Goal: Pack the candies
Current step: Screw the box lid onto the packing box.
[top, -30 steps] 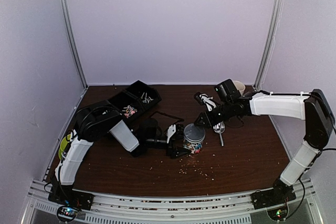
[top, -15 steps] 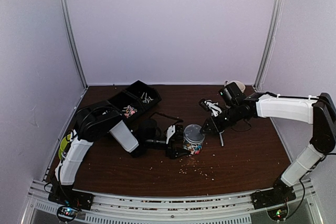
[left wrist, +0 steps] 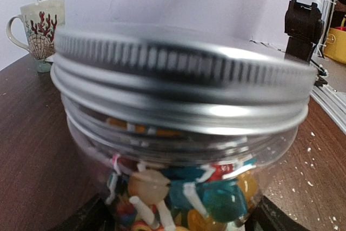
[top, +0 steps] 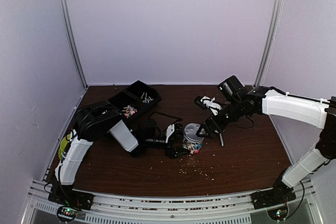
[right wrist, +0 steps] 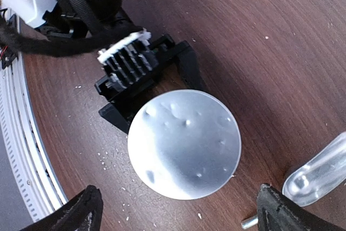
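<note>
The left pincer (top: 182, 142) is clamped on the sides of a clear jar (left wrist: 178, 187) at mid-table (right wrist: 281, 52). The candies (left wrist: 216, 198) lie inside it, under a silver lid (right wrist: 184, 142). The right pincer (right wrist: 178, 201) hovers just above the lid, fingers wide apart.

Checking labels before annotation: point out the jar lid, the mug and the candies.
jar lid (right wrist: 184, 143): right wrist view, centre of its flat top.
mug (left wrist: 40, 33): left wrist view, its painted side.
candies (left wrist: 220, 198): left wrist view, a blue piece near the bottom.
</note>
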Robot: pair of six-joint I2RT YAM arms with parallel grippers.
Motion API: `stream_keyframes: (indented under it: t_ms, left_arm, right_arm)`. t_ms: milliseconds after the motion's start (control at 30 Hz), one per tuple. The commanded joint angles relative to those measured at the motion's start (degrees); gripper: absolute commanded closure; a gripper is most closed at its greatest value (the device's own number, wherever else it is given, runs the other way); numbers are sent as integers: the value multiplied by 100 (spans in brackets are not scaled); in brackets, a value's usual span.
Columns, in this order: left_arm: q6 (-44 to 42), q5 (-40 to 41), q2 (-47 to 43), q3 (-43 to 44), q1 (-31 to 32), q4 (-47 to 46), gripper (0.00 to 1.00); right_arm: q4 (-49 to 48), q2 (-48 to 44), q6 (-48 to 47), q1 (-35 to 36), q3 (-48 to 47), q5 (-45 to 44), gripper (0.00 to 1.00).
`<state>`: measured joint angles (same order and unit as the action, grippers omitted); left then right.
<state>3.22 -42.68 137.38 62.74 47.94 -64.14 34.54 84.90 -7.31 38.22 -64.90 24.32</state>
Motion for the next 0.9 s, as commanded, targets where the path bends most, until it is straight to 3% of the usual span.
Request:
stream_keyframes:
  t_ms: [0, 333, 533, 867]
  left_arm:
    - [195, -220, 204, 14, -83, 8, 20]
    - [-178, -484, 200, -33, -83, 211, 18]
    - [-173, -783, 250, 28, -81, 211, 18]
    - [-173, -932, 273, 73, -73, 262, 18]
  right_arm:
    - [438, 69, -1116, 141, -307, -165, 0]
    - [108, -240, -3225, 155, -52, 73, 1]
    - [76, 50, -3655, 183, -70, 332, 0]
    - [-469, 269, -3571, 318, -123, 92, 1]
